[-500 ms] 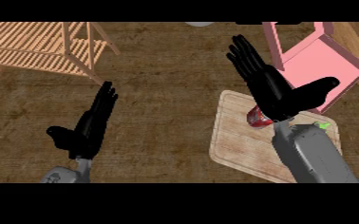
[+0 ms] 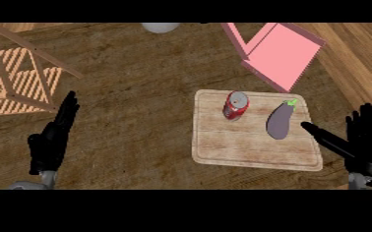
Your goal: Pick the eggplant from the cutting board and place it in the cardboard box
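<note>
Eggplant (image 2: 279, 121) on cutting board (image 2: 247, 150) beside can (image 2: 234, 105), both robot hands spread, holding nothing

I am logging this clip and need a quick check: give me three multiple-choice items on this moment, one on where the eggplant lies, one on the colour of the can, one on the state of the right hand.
1. Where does the eggplant lie?
A. inside the pink box
B. on the cutting board, right of the can
C. on the bare counter

2. What colour is the can on the board?
A. red
B. blue
C. green

3. How is the right hand?
A. curled round the eggplant
B. open, beside the board's right edge, holding nothing
C. pressing on the can

Answers: 1 B, the purple eggplant rests on the board's right part; 2 A, its body is red with a silver top; 3 B, its fingers are straight and apart from the eggplant.
</note>
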Controlling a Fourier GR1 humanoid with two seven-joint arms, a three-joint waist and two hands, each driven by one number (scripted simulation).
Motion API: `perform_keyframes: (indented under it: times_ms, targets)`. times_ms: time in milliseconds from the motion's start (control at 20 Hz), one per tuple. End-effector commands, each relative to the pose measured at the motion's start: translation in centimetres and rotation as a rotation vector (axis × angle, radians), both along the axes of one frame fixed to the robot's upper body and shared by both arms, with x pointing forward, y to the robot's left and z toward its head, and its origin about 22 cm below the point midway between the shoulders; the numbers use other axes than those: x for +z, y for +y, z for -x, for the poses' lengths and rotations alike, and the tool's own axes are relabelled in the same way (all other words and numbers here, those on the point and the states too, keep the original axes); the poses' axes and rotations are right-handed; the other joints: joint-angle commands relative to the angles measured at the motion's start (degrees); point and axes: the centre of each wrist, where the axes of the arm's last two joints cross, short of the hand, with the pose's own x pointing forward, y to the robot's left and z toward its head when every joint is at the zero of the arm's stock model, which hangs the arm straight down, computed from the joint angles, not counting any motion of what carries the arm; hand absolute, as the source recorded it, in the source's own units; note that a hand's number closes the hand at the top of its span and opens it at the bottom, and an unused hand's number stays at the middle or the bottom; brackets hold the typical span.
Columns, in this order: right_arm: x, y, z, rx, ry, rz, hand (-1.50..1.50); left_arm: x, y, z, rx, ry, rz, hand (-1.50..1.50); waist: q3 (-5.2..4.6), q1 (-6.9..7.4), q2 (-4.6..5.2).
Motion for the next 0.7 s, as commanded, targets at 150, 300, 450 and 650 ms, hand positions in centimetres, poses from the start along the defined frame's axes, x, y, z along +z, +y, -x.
perform_keyframes:
  times_ms: [150,300,450,650]
  targets:
    - [-4.3,-3.0,13.6,-0.392,0.14,0.311,-1.5,0.0,1.6,0.8,-0.024,0.041,-0.171,0.0,-0.71,3.22,-0.49]
    - [-2.4,-2.5,17.2,-0.305,0.244,0.341,-1.5,1.2,0.6,-0.4,-0.097,0.022,-0.182,0.0,-0.89,7.4,0.16]
    - [-0.9,-0.1,18.9,-0.25,0.348,0.308,-1.5,1.6,-0.2,-1.6,-0.14,0.009,-0.185,0.0,-1.03,9.68,0.85]
    - [5.4,-0.4,19.4,-0.177,0.41,0.234,-1.5,1.7,-1.5,-2.5,-0.176,0.006,-0.185,0.0,-0.99,11.29,0.98]
